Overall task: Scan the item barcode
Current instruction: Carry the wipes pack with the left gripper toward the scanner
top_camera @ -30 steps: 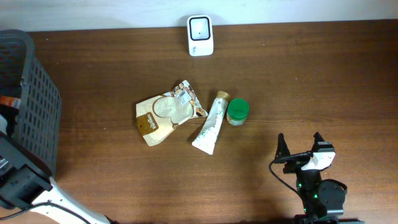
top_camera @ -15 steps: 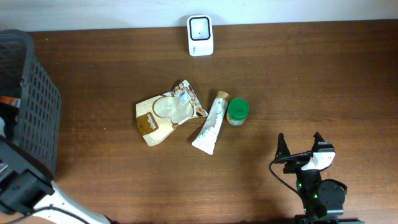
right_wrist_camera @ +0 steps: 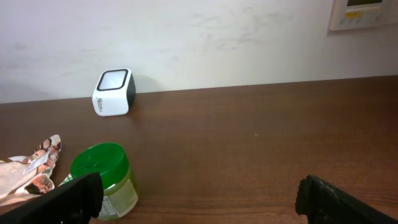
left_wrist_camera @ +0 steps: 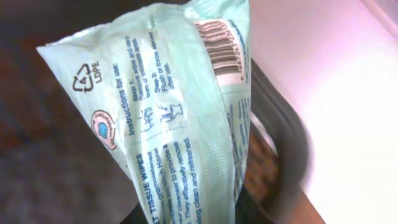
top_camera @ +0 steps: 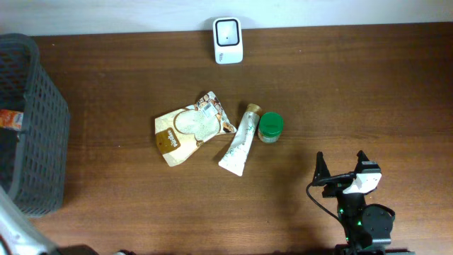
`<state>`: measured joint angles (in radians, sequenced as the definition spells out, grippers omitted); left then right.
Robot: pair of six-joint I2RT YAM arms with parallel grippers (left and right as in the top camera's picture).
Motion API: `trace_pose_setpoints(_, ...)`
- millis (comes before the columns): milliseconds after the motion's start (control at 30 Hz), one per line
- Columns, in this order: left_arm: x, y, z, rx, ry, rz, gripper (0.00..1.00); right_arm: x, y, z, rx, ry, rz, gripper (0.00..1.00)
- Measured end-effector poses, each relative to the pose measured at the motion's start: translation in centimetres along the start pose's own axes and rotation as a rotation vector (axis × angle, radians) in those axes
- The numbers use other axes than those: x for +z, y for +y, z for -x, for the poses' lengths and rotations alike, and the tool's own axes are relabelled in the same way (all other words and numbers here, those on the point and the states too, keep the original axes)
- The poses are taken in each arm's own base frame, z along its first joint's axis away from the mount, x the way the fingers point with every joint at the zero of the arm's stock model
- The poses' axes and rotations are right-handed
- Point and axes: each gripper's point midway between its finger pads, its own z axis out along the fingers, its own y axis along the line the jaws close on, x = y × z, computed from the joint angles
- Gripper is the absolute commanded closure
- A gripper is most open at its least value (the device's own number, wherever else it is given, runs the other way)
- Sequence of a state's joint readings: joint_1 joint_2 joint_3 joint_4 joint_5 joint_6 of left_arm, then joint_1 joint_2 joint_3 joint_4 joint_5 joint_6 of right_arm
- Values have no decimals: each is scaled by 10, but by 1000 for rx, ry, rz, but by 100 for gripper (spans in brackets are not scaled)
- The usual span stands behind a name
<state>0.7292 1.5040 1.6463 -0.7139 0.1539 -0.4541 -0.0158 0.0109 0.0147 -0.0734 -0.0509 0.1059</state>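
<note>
Since 1 second ago the left arm has slid off the dark grey mesh basket [top_camera: 46,127] and almost out of the overhead view. Now the left gripper [left_wrist_camera: 189,216] is clenched on the pale green wet-tissue pack [left_wrist_camera: 180,112], which rises from between its fingers with the barcode [left_wrist_camera: 217,53] at the far end. The right gripper [right_wrist_camera: 199,199] sits low over the table, its 2 fingers spread wide.

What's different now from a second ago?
The left arm slid off toward the bottom-left corner, uncovering the basket. Its left hand squeezed shut on a wipes pack. The pouch, tube, green-lidded jar, scanner and open right hand stayed put.
</note>
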Motion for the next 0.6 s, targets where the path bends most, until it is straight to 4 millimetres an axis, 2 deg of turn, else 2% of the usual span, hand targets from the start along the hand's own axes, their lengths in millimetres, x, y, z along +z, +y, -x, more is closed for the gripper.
trace_pose_setpoints(100, -9, -47, -38, 48, 120, -128, 85, 0, 0, 0, 0, 0, 0, 2)
trace_pose_setpoints(200, -14, -106, -97, 173, 271, -262, 82, 0, 0, 0, -1, 0, 0, 2)
trace_pose_setpoints(267, -21, -136, -129, 268, 338, -333, 82, 0, 0, 0, -1, 0, 0, 2)
trace_pose_setpoints(333, -33, -165, -172, 387, 428, -407, 82, 0, 0, 0, -1, 0, 0, 2)
trace_pose_setpoints(367, -41, -180, -202, 463, 489, -444, 81, 0, 0, 0, 0, 0, 0, 2)
trace_pose_setpoints(433, -46, -188, -233, 540, 547, -441, 81, 0, 0, 0, 0, 0, 0, 2)
trace_pose_setpoints(567, -55, -214, -317, 744, 681, -481, 81, 0, 0, 0, 0, 0, 0, 2)
trace_pose_setpoints(600, -55, -216, -327, 763, 697, -485, 81, 0, 0, 0, 0, 0, 0, 2)
